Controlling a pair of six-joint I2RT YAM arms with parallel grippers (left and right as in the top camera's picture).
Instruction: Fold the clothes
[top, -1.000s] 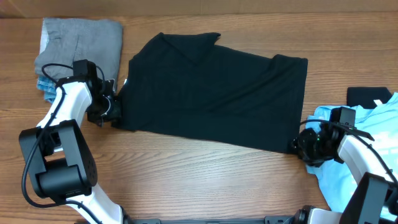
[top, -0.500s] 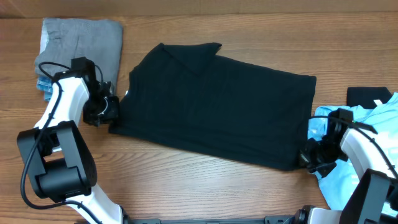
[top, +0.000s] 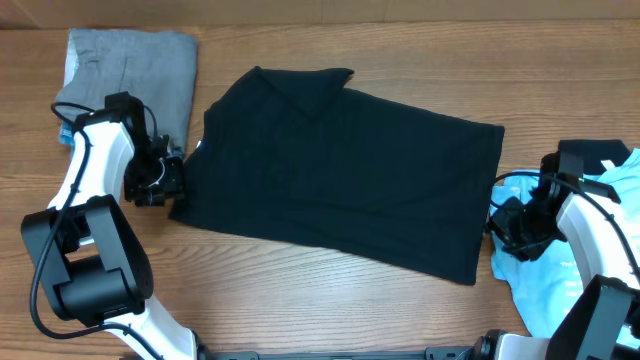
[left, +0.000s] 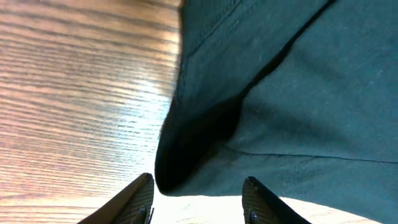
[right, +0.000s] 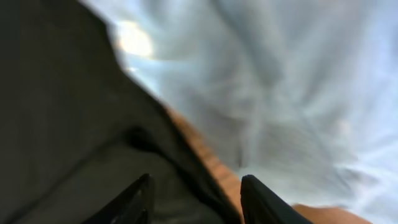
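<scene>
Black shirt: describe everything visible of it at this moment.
The black shirt is plain soft fabric, spread flat and slightly askew on the wooden table, collar toward the left edge, a few shallow wrinkles. The open left gripper sits at its left edge and the open right gripper at its right edge; neither clamps it.

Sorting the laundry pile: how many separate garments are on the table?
5: a grey one folded at top left, a light blue piece under it, the black shirt in the centre, the light blue tee at right, and a dark piece behind it. More may hide underneath.
</scene>
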